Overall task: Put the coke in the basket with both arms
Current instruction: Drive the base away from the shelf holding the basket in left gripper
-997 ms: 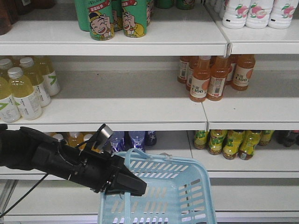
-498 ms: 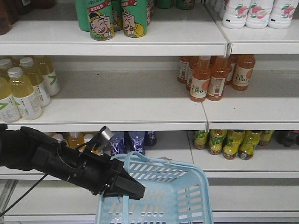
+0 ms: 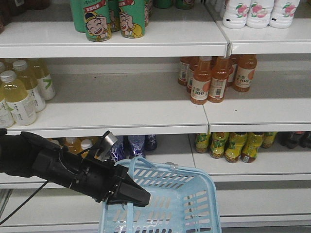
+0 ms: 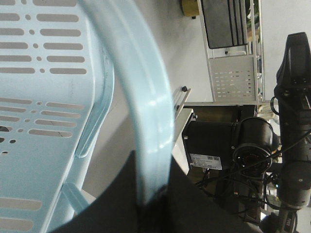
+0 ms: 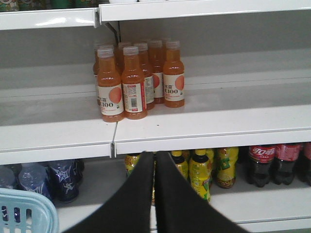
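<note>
**aisle_lurker:** So what's the left gripper (image 3: pixel 141 197) doing here? Is it holding anything?

**boxbot_dan:** Yep, it's clamping down on the hoop handle (image 4: pixel 146 87) of the light blue basket (image 3: pixel 167 166). In the left wrist view the handle is running straight down between the two black fingers, and they're pinching it from both sides. The left arm (image 3: pixel 48 162) is reaching in from the left edge, low down.

**aisle_lurker:** And where's the basket sitting?

**boxbot_dan:** It's hanging out at the bottom middle of the front view, in front of the lowest shelves (image 3: pixel 121 114), with the gripper right at its near left corner. Nothing is showing inside the part I can see.

**aisle_lurker:** Right gripper?

**boxbot_dan:** The right gripper (image 5: pixel 154 158) is pointing at the shelving with its fingers pressed together, just a hairline gap between them, gripping nothing. It's facing the orange bottles (image 5: pixel 133 82), with yellow-green bottles (image 5: pixel 200 174) and dark cola bottles (image 5: pixel 262 162) on the shelf below.

**aisle_lurker:** The coke?

**boxbot_dan:** It's in bottles on the lower shelf, over to the right. The right wrist view is showing it.
</note>
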